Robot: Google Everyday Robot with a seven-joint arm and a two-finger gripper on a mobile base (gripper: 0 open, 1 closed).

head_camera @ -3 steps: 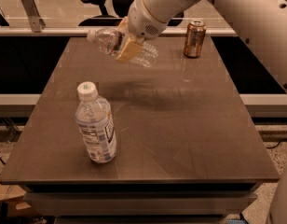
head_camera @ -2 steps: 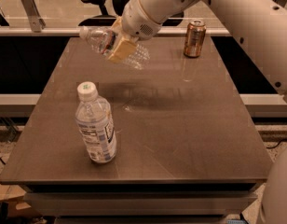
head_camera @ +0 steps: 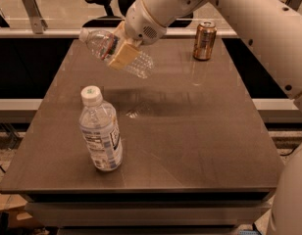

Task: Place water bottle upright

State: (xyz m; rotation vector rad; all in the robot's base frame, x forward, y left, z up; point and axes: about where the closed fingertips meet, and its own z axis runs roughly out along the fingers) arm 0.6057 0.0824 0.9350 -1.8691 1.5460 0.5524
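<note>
The water bottle (head_camera: pixel 104 45) is a slim clear ribbed bottle with a red-and-dark label band and a small pale cap. It hangs in the air above the far left part of the table (head_camera: pixel 190 131), tilted, with its cap up and to the left. My gripper (head_camera: pixel 124 53) is shut on the water bottle around its middle; a tan finger pad (head_camera: pixel 124 56) lies across it.
A wider clear bottle (head_camera: pixel 101 129) with a big white cap and white-blue label stands upright at the front left of the table. A brown drink can (head_camera: pixel 204 40) stands at the far right. My white arm (head_camera: pixel 224 13) reaches in from the upper right.
The gripper has moved the water bottle to the left and a little down, and the cap end has tipped further up.
</note>
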